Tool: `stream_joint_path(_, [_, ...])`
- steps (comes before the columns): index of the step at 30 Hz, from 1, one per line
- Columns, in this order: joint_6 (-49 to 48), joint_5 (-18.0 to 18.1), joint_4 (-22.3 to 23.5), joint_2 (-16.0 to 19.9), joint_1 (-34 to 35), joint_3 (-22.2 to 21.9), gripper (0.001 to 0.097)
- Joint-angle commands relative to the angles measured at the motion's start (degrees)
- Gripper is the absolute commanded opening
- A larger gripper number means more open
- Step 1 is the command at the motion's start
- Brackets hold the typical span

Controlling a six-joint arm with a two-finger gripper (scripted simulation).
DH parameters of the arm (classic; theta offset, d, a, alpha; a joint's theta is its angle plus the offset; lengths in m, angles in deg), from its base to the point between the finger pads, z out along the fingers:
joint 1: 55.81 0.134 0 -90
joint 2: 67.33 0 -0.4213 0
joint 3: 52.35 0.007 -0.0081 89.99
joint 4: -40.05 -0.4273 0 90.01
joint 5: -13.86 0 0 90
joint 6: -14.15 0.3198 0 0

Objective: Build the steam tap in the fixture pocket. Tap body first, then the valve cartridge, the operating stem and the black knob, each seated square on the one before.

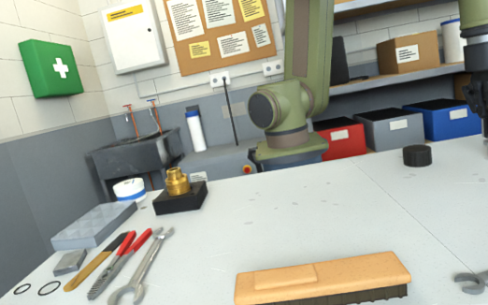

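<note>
The brass tap body with the valve cartridge (pixel 177 181) stands upright in the pocket of the black fixture (pixel 181 198) on the bench's far left. The black knob (pixel 417 155) sits alone on the bench far to the right, near the storage bins. My gripper (pixel 481 110) hangs at the right edge of the picture, right of the knob and well above the bench, with most of it cut off. It is closed on something that lies out of sight beyond the frame. The operating stem is not visible anywhere on the bench.
Behind the bench stand the arm's green base (pixel 290 117), a sink (pixel 135 154), red, grey and blue bins (pixel 397 126) and shelves. In front lie an orange brush (pixel 322 280), pliers and a spanner (pixel 135 271), a grey block (pixel 93 224), and a tape roll (pixel 129 189).
</note>
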Motion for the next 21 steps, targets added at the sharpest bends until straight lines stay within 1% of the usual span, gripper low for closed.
stream_joint_path(1, [0.0, -0.2, 0.0, -0.1, 0.0, -0.2, 0.0080])
stream_joint_path(21, [0.0, -6.1, 0.0, -2.3, 0.0, -4.0, 0.0080])
